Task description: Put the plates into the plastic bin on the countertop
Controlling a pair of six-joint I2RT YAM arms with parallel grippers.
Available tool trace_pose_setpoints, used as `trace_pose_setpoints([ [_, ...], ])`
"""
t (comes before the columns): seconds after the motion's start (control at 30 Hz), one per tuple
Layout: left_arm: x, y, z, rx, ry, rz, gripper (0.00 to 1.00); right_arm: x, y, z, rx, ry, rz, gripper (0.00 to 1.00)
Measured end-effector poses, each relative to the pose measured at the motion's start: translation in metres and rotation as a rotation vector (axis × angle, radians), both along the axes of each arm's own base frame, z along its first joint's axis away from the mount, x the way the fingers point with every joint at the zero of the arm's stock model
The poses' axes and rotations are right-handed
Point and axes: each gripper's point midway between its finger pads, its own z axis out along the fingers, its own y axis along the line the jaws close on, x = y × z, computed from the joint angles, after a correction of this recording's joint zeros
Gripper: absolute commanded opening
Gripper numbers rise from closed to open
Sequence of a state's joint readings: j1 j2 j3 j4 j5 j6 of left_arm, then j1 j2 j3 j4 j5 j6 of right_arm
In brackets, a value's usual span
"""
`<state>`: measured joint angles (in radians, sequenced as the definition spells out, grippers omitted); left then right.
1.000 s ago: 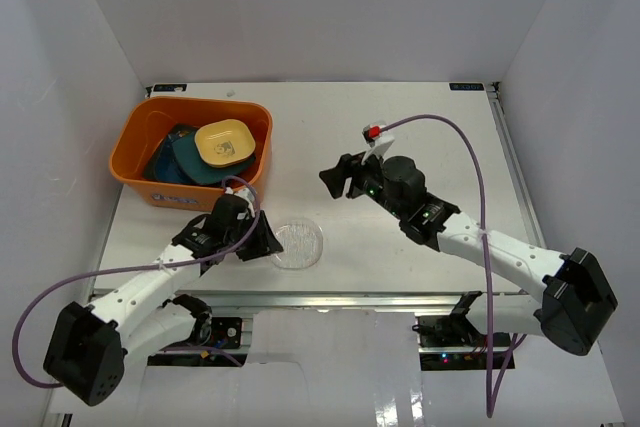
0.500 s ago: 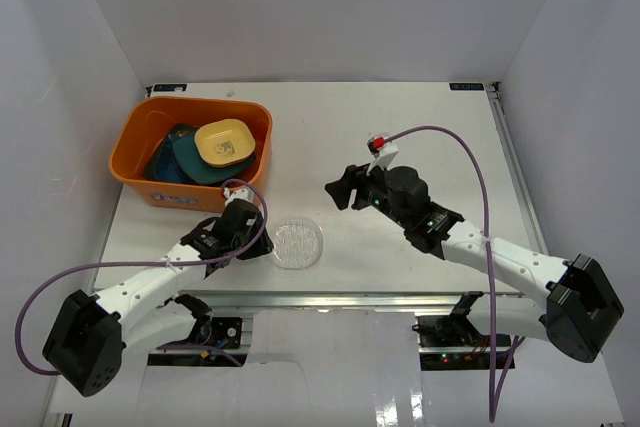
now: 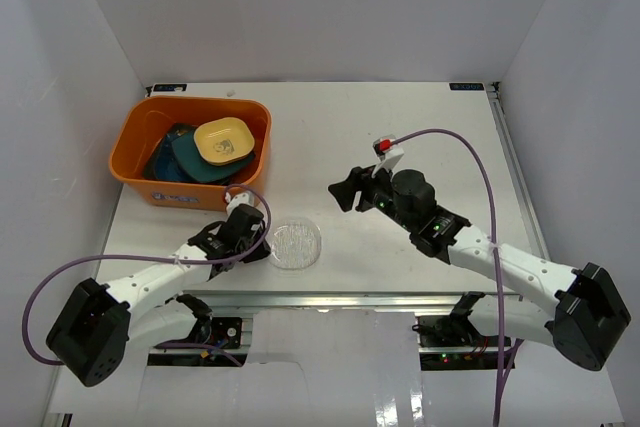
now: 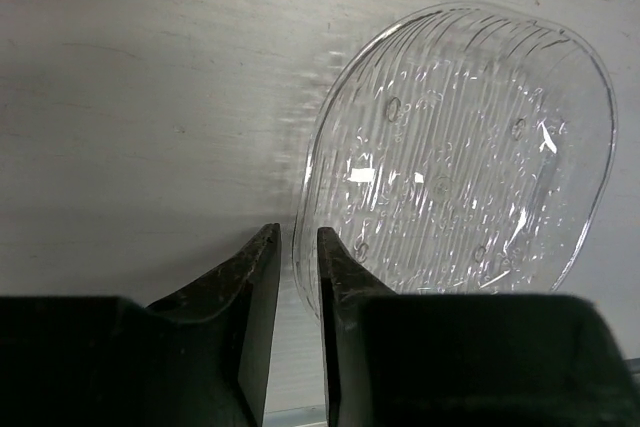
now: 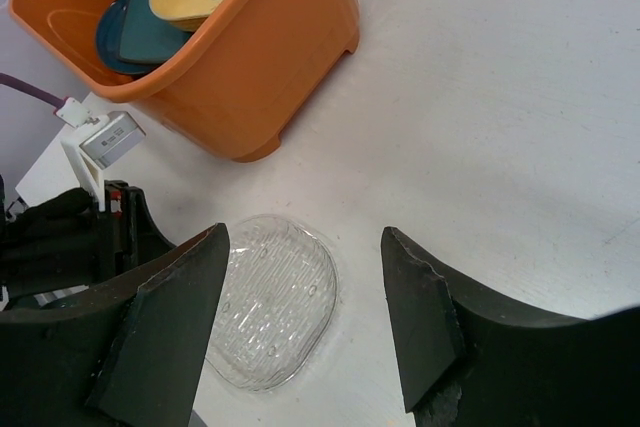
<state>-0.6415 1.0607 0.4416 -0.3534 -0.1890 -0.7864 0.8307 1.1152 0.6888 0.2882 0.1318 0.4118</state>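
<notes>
Left gripper [image 4: 297, 237], jaws nearly together, seemingly pinches the rim of the clear glass plate [image 4: 450, 147] on the countertop [image 4: 150, 97].

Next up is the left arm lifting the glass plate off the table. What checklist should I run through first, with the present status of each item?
1. Left gripper lined up on the clear glass plate: ok, the rim runs into the narrow gap between its fingers.
2. Firm grip on the rim: cannot tell, contact is not visible.
3. Plate resting on the countertop, not lifted: ok.
4. Orange bin has room: ok, its left side shows bare bottom beside the stack topped by the yellow square plate.
5. Right gripper out of the way: ok, open and apart from the plate, on the side away from the bin.
</notes>
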Motion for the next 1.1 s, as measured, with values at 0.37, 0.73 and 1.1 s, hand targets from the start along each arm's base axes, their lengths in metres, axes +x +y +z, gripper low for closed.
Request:
trace_pose_setpoints([
  [0.37, -0.014, -0.019, 0.013, -0.044, -0.045, -0.045, 0.0, -0.01, -0.011, 0.025, 0.057, -0.052, -0.001, 0.68],
  [0.73, 0.026, -0.064, 0.196, -0.211, -0.379, -0.14, 0.0, -0.025, -0.051, 0.048, 0.093, -0.135, -0.079, 0.69],
  [1.1, 0.174, 0.08, 0.296, 0.025, -0.628, 0.35, 0.0, -0.031, -0.057, 0.026, 0.046, -0.092, -0.079, 0.68],
])
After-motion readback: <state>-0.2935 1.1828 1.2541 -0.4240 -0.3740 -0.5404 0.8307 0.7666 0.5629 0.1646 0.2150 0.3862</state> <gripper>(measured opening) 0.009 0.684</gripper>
